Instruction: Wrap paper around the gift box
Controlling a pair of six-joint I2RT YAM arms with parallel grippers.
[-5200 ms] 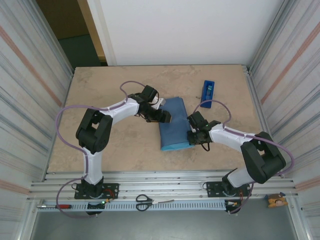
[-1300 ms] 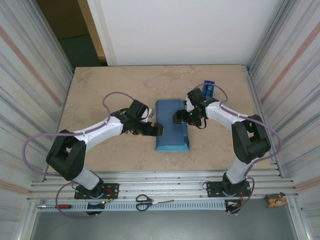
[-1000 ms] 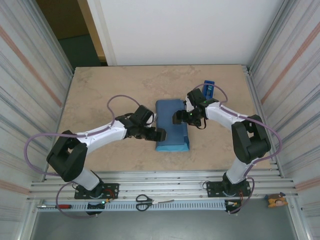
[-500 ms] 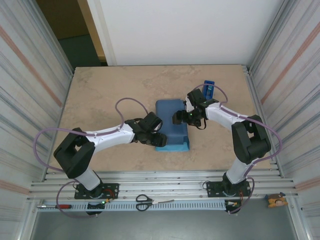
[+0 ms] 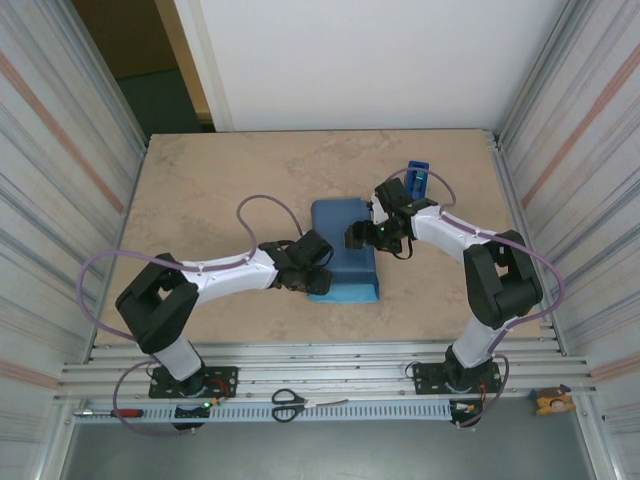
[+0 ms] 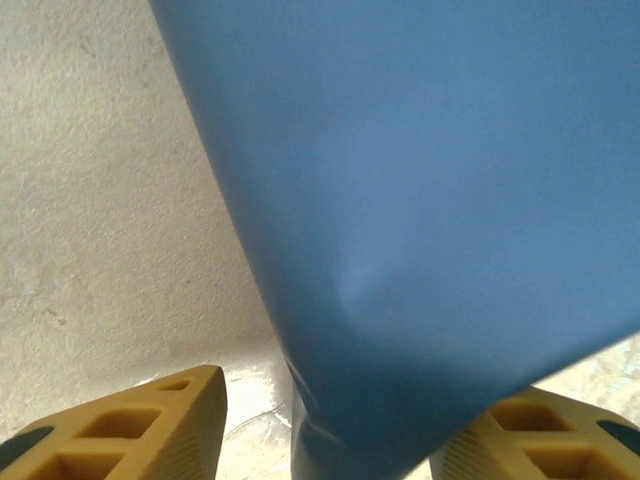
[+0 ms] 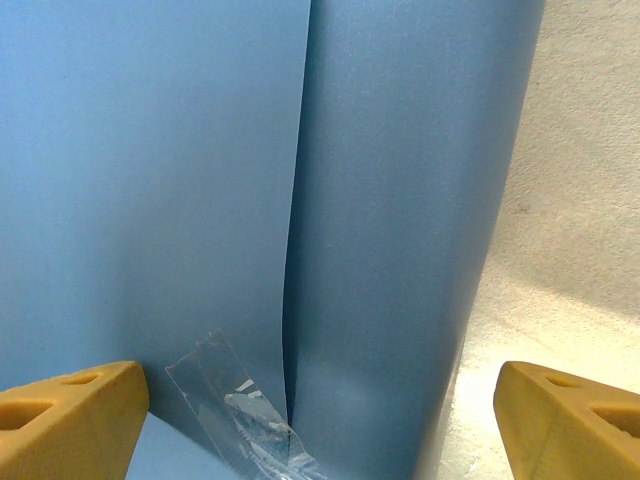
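Shifted within the last second: the left pincer, off the left edge of the paper and down to its lower-left corner in the top view, jaws narrowed from wide to roughly half. In the left wrist view, yellow fingers on either side of a hanging blue fold. Not pinched yet, merely straddled.

No change at the right pincer: released, spread wide, parked over the paper's upper right, above the overlap seam and a strip of clear tape.

Likely meaning: long seam already closed, and the end flap toward the bottom of the frame next to be folded in. The gift box judged to be inside the blue wrap, at the centre of the surface.

Counted: one sheet of paper folded into a bundle, one tape strip, one blue tape dispenser at upper right, one pair of scissors on the rail at the bottom, two arms.
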